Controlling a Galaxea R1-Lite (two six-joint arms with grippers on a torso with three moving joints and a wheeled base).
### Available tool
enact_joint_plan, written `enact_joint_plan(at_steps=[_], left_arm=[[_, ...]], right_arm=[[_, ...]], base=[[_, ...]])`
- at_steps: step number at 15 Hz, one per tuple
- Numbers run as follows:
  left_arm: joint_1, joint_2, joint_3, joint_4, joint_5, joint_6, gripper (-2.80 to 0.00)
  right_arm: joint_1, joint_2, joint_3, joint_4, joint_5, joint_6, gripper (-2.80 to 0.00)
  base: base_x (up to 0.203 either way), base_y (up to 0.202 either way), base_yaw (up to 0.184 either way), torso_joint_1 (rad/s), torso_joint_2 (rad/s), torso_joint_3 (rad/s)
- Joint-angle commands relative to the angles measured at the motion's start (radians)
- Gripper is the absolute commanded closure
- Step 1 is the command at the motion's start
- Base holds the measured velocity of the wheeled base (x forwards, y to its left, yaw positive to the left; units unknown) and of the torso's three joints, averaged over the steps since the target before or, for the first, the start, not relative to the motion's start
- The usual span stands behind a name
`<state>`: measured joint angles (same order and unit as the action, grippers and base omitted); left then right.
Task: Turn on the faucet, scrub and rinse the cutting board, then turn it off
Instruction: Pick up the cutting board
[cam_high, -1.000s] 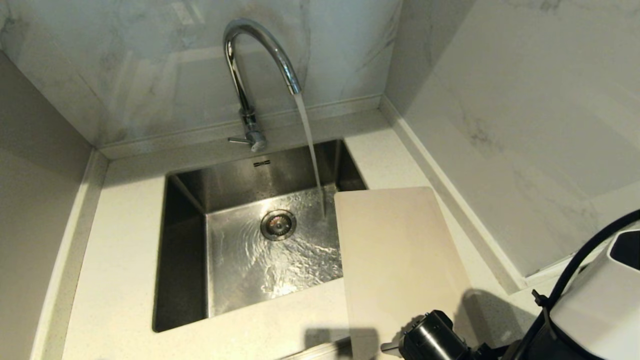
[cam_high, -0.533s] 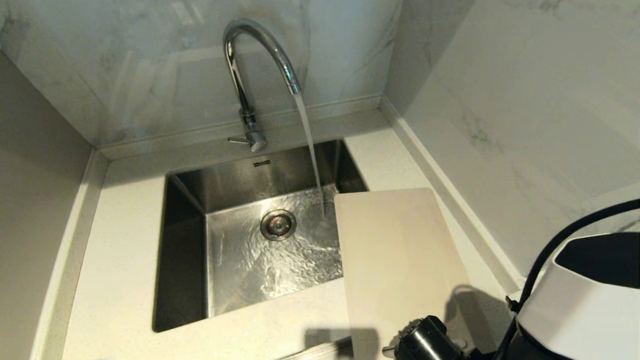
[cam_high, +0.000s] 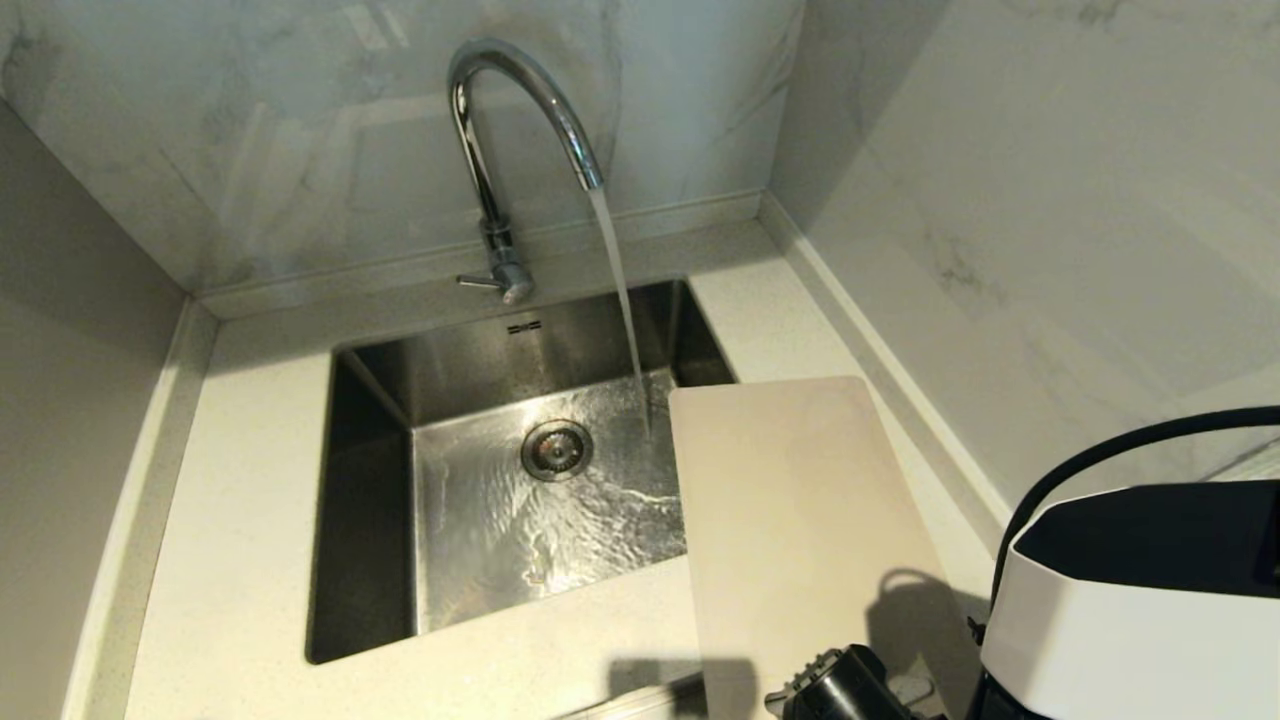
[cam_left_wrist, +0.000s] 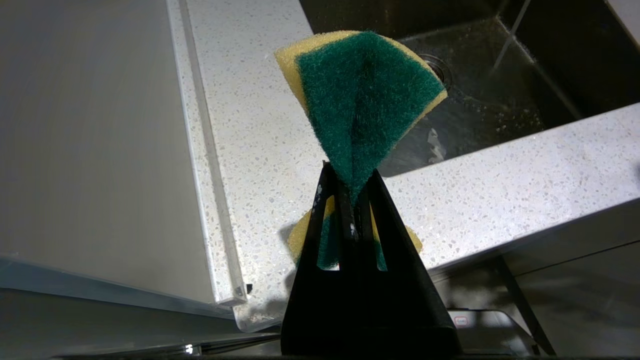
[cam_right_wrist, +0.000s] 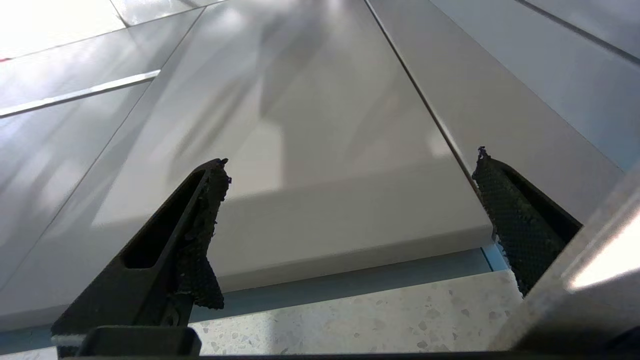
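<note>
Faucet (cam_high: 500, 150) stands at the back edge of the sink (cam_high: 370, 520), arched spout reaching forward and toward the right; a stream of water (cam_high: 620, 300) falls from it and lands in the basin just left of the cutting board's far-left corner. Small side lever (cam_high: 475, 282) points left.

Cutting board (cam_high: 790, 520) lies flat on the countertop (cam_high: 240, 500) at the sink's right edge, its left long side overhanging the basin. Long axis runs from the front edge of the counter back toward the wall. Near short end is cut off by the frame and partly covered by the right arm, so the slot handle cannot be made out.

Right gripper (cam_right_wrist: 350, 225): fingers spread wide, nothing between them, pointing down near the speckled counter. In the head view only its dark wrist shows, at the board's near end.

Left gripper (cam_left_wrist: 350, 175): fingers pinched together on a folded green-and-yellow sponge (cam_left_wrist: 362, 95), held over the counter's front edge near the sink corner.
</note>
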<state>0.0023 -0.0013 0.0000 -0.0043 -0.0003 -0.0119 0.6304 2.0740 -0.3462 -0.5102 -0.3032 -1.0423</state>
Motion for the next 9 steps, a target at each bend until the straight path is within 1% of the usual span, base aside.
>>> enact_joint_plan(at_steps=[1,2,3,9], left_arm=[[0.0,0.001,0.002,0.0,0.0,0.0,0.0],[-0.001,0.001,0.002,0.0,0.0,0.0,0.0],[-0.001,0.001,0.002,0.0,0.0,0.0,0.0],[-0.001,0.001,0.002,0.0,0.0,0.0,0.0]], right_arm=[[0.0,0.012,0.003,0.001,-0.014,-0.002,-2.8],[0.0,0.011,0.003,0.001,-0.014,-0.003,-2.8],[0.0,0.011,0.001,0.001,-0.014,-0.004,0.0],[0.0,0.005,0.002,0.002,-0.016,-0.004,0.0]], base=[[0.0,0.0,0.0,0.0,0.0,0.0],[0.0,0.0,0.0,0.0,0.0,0.0],[0.0,0.0,0.0,0.0,0.0,0.0],[0.0,0.0,0.0,0.0,0.0,0.0]])
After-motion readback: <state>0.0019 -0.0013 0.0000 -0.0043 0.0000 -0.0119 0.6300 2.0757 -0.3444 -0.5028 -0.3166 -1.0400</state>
